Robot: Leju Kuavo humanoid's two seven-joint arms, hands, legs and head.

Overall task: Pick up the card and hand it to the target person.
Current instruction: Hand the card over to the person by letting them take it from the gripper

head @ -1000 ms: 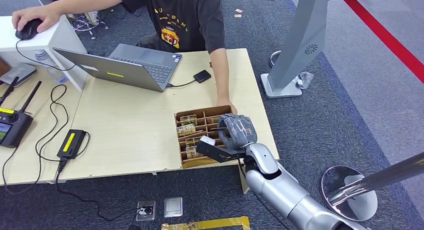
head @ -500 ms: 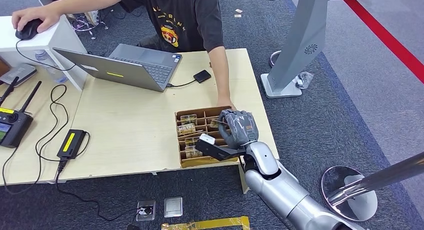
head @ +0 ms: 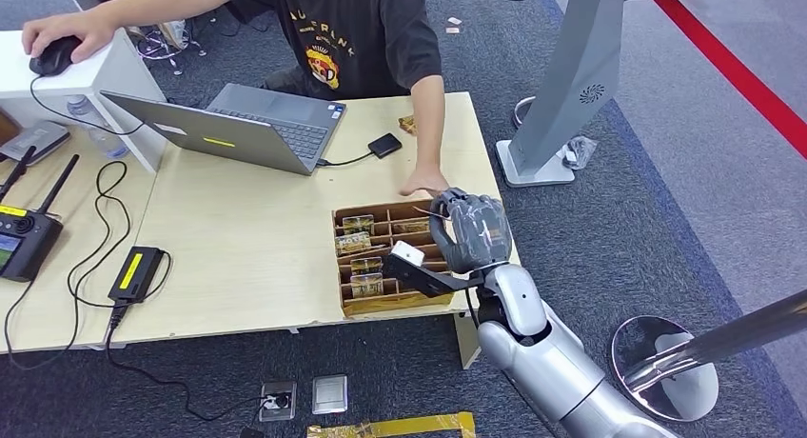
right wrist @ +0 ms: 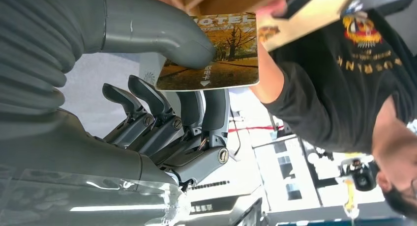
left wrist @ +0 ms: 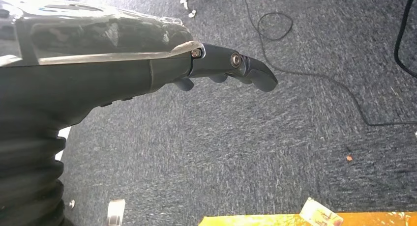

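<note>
In the right wrist view my right hand (right wrist: pixel 162 88) pinches a card (right wrist: pixel 216 54) printed with autumn trees between its thumb and fingers. From the head view that hand (head: pixel 471 230) hovers just above the right end of the cardboard divider box (head: pixel 344 267), which holds several more cards. A person in a black T-shirt (head: pixel 362 29) sits at the far side of the table, with one hand (head: pixel 423 183) resting on the tabletop just beyond the box. My left hand (left wrist: pixel 231 69) hangs over grey carpet, holding nothing, its fingers loosely extended.
On the light wooden table (head: pixel 247 238) are an open laptop (head: pixel 238 124), a small black device (head: pixel 385 145), a power brick (head: pixel 136 271) with cables and a remote controller (head: pixel 24 238). A grey kiosk stand (head: pixel 561 86) rises to the right of the table.
My right hand has risen out of the box and shifted slightly right and away. The person's hand has drawn back from the box's far corner.
</note>
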